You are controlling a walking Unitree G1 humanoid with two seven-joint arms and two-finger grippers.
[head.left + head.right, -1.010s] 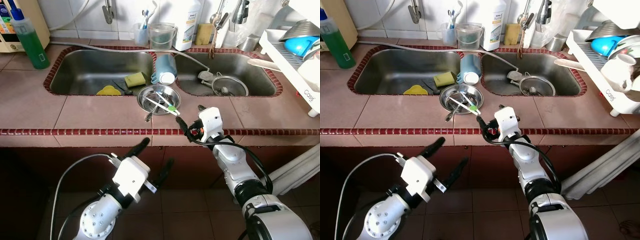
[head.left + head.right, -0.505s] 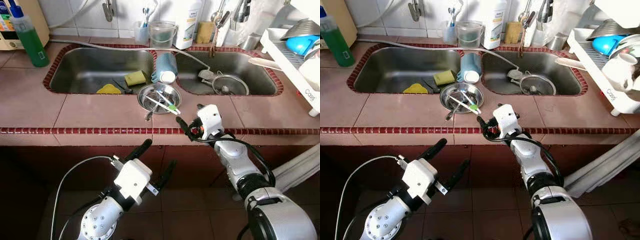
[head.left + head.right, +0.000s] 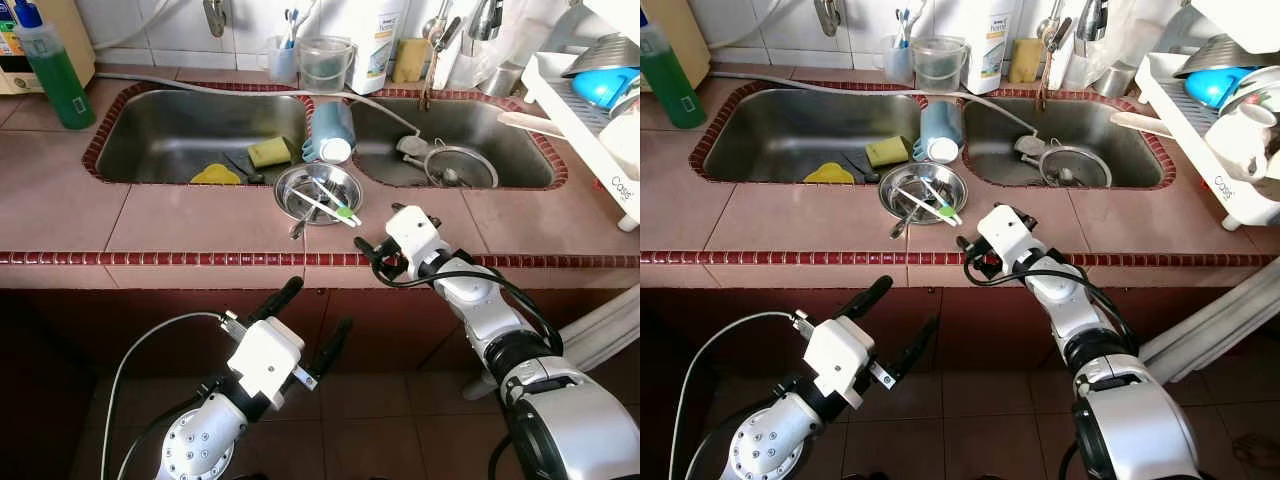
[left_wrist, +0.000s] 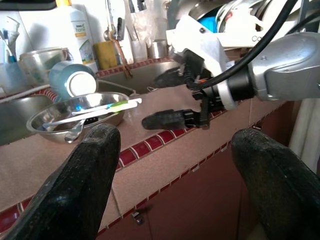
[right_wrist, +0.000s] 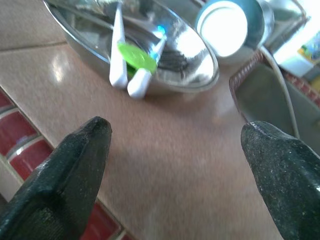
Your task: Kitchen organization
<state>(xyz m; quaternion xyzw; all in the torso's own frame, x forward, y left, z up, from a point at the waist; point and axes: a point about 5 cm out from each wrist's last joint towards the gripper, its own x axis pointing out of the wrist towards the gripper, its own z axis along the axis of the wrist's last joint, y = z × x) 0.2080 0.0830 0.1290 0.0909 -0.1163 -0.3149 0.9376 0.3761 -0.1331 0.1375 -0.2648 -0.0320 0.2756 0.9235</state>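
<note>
Approaching the steel bowl (image 3: 318, 192) of chopsticks (image 3: 333, 209) on the counter (image 3: 200, 225) with right gripper (image 3: 379, 240) spread (left gripper (image 3: 310, 320) idling open, below); next, probably closing on a handle.

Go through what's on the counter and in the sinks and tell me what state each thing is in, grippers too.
Steel bowl: upright on the counter, holding chopsticks and a spoon.
Blue cup: lying on its side on the divider between the sinks.
Strainer: resting in the right sink.
Yellow sponge: lying in the left sink.
Right gripper: open, at the counter edge.
Left gripper: open, below the counter.
</note>
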